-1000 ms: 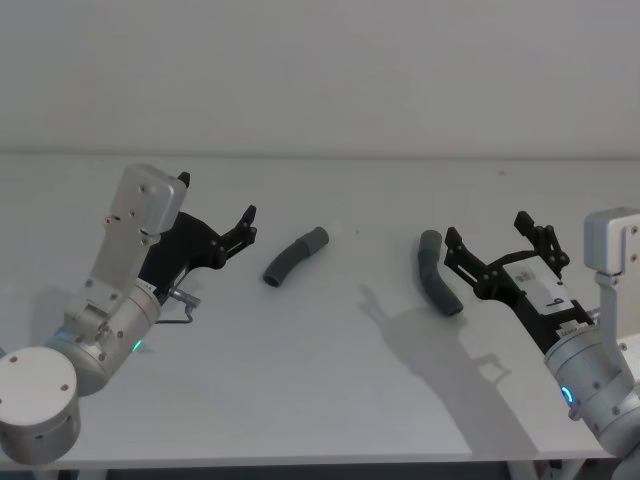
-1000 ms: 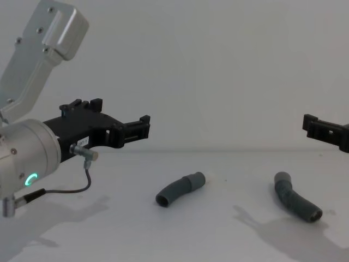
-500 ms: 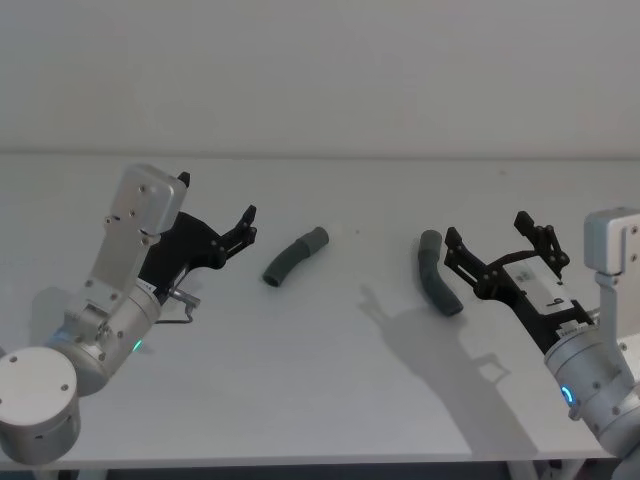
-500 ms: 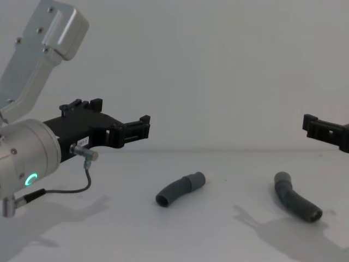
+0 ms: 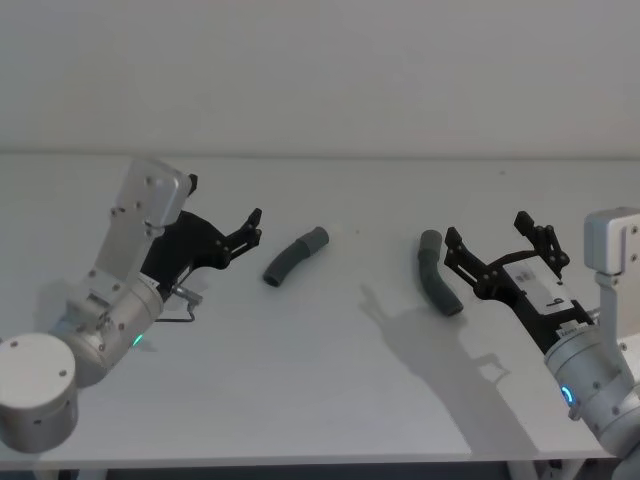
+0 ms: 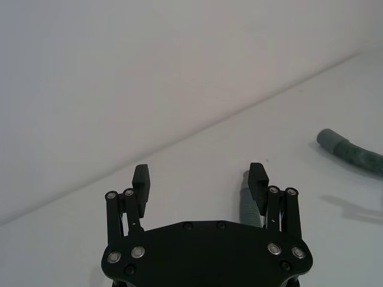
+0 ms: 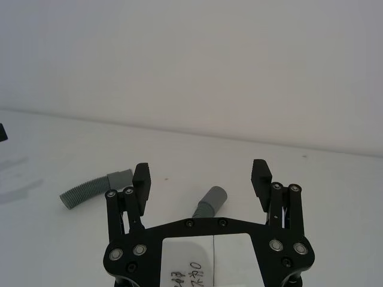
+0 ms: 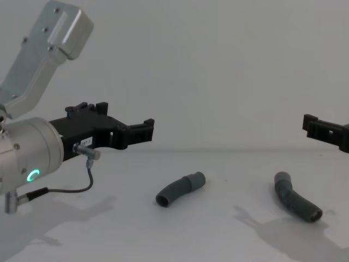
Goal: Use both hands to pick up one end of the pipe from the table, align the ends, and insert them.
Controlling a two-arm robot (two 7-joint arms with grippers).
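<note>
Pipe pieces, two of them, lie flat and well apart on your table (image 5: 300,390), and neither gripper touches either one. You have the left pipe piece (image 5: 293,256) near the table's middle. It is a bent dark grey hose, with its lighter smooth cuff pointing away from the robot and toward its right, and its dark open end toward the robot. The right pipe piece (image 5: 436,282) lies farther to the robot's right. It is bent too, with one cuff toward the far edge and the other toward the robot.

Your left gripper (image 5: 253,224) hangs above the table just to the left of the left pipe piece, jaws spread wide with nothing between them. In the left wrist view the left pipe piece (image 6: 246,200) shows partly behind one finger. A green ring light (image 8: 34,175) glows on the left arm.

Your right gripper (image 5: 487,232) is also wide open and empty, raised over the table just beside the right pipe piece, on its right side. In the right wrist view the right pipe piece (image 7: 210,201) shows between the spread fingers, lower down on the table. In the chest view both grippers stand clear above the surface where the pieces lie.
</note>
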